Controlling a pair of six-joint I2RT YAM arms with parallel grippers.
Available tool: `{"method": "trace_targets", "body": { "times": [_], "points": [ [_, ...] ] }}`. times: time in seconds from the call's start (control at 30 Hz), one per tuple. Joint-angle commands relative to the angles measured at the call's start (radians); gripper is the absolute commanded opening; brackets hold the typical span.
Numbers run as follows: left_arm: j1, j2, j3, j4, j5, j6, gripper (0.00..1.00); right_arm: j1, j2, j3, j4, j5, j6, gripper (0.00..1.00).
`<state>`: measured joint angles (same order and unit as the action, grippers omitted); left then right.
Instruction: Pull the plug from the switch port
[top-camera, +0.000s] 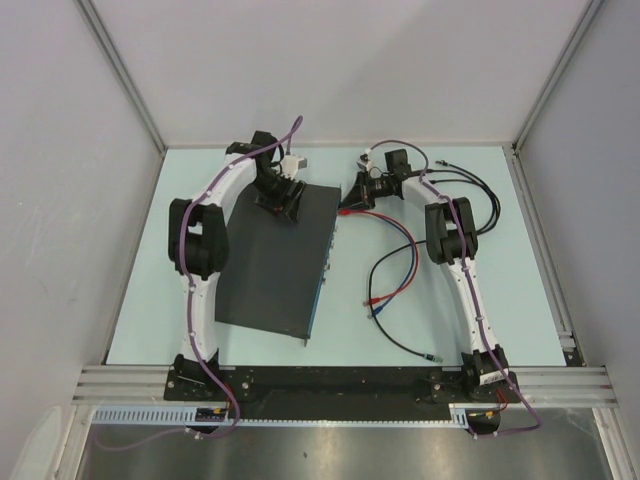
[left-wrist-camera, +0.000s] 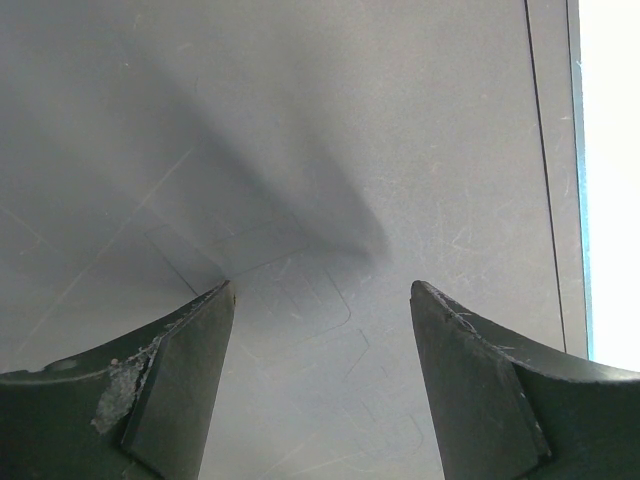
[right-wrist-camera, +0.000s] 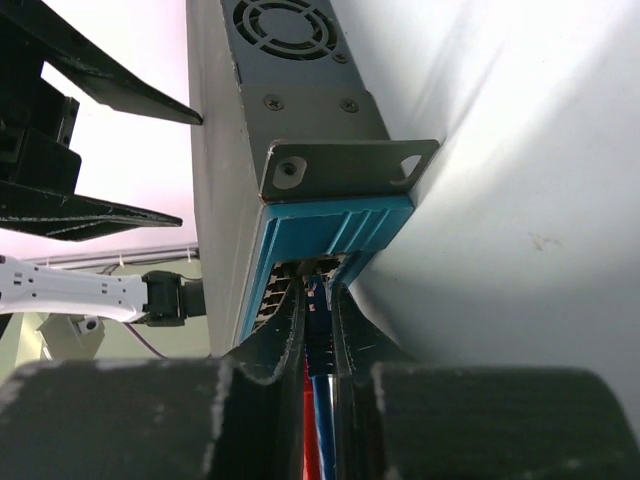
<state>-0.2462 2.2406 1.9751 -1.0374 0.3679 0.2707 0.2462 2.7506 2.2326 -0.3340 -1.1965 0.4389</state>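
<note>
The switch (top-camera: 270, 270) lies flat, a black box with its blue port face (right-wrist-camera: 330, 225) along the right side. A blue plug (right-wrist-camera: 318, 325) sits in a port at the far end of that face. My right gripper (right-wrist-camera: 318, 290) is shut on the plug, one finger pressed to each side; from above it (top-camera: 347, 200) is at the switch's far right corner. My left gripper (top-camera: 281, 200) rests on the switch's far top, jaws open (left-wrist-camera: 322, 287) over the bare lid (left-wrist-camera: 300, 150) with nothing between them.
A blue cable (top-camera: 395, 290) and a red cable (top-camera: 405, 250) loop over the table to the right of the switch. Black cables (top-camera: 480, 190) trail near the right arm, and one loose end (top-camera: 430, 355) lies near its base. Walls enclose the table.
</note>
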Motion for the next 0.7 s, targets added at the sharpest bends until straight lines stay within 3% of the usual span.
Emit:
{"method": "trace_targets", "body": {
  "times": [0.0,0.2,0.53,0.67],
  "points": [
    [-0.002,0.005,0.004,-0.046,-0.027,-0.008,0.78,-0.012,0.057,-0.028,0.006,0.072,-0.008,0.08],
    [-0.002,0.007,0.01,-0.049,-0.032,-0.005,0.78,-0.047,0.027,-0.067,-0.063,0.095,-0.068,0.05],
    [-0.002,0.028,0.031,-0.047,-0.027,-0.008,0.78,-0.071,0.06,-0.056,0.03,0.057,-0.002,0.06],
    [-0.004,0.034,0.044,-0.05,-0.027,-0.008,0.78,-0.093,0.041,-0.077,-0.008,0.064,-0.038,0.05]
  ]
}}
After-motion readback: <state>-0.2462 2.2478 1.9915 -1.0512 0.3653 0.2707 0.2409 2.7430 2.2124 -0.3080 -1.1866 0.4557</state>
